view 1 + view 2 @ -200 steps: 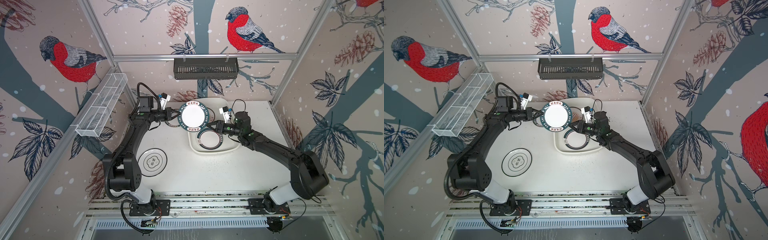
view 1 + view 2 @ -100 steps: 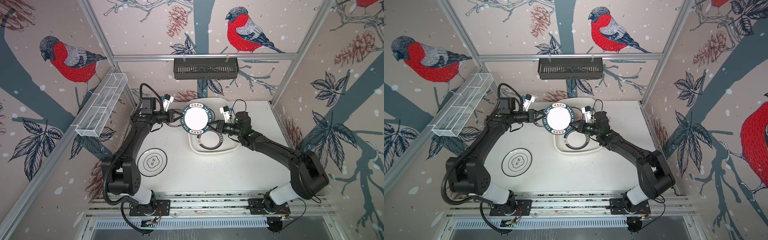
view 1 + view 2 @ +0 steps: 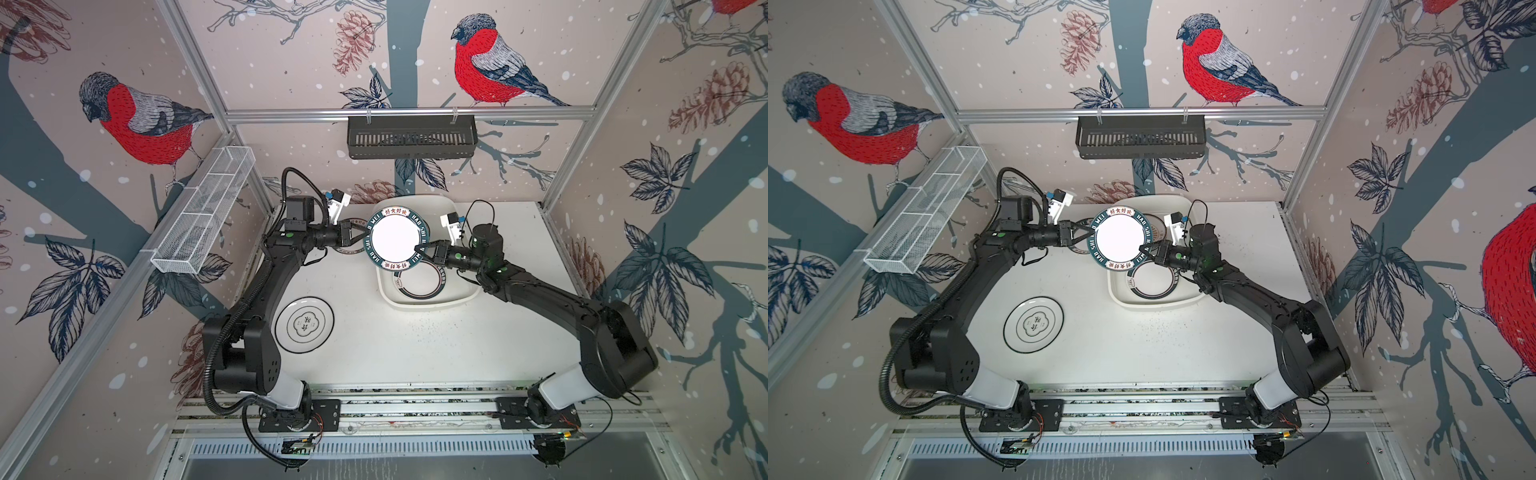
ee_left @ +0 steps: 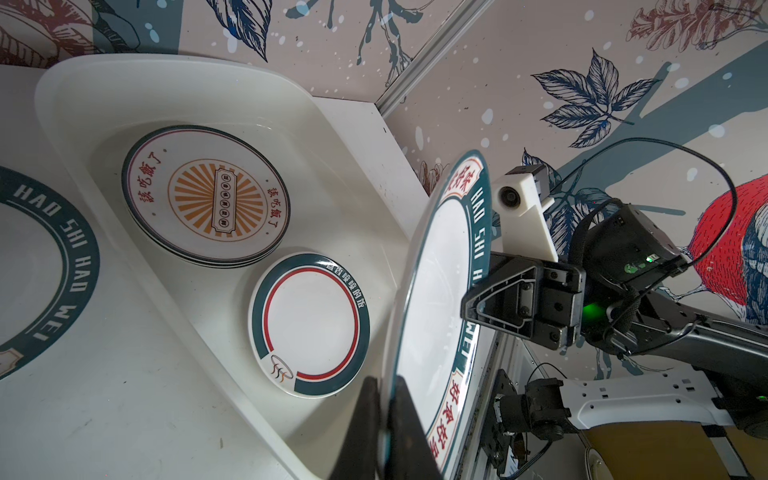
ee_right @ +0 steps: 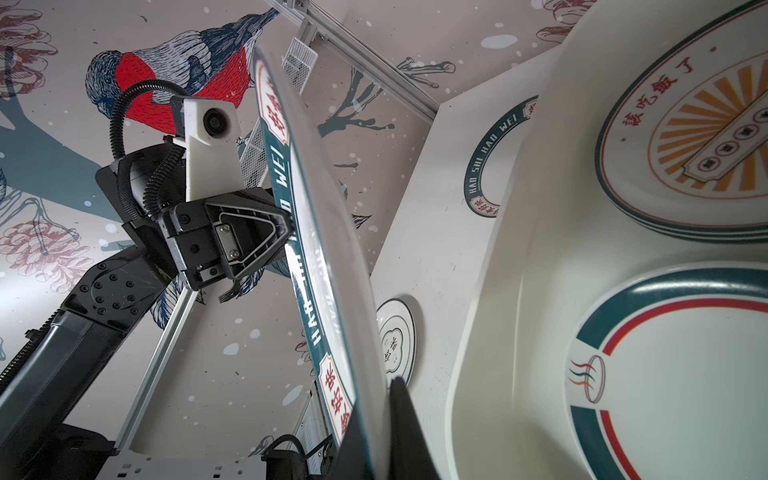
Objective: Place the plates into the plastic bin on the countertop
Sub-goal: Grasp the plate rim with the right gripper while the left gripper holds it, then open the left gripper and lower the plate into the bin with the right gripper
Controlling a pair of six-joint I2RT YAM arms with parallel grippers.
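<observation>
Over the left edge of the plastic bin (image 3: 457,297), the teal-lettered plate (image 3: 395,239) hangs between both arms. The right end effector (image 3: 424,254) pinches its rim tight. The left end effector (image 3: 361,235) straddles the opposite edge; whether it grips, I cannot tell.

Both top views look down from high up on the whole flat white speckled table (image 3: 395,340), nearly alike. Each wrist camera sits close against the round white teal-rimmed plate (image 4: 432,291); both also see the big white plastic tub (image 4: 353,166).
</observation>
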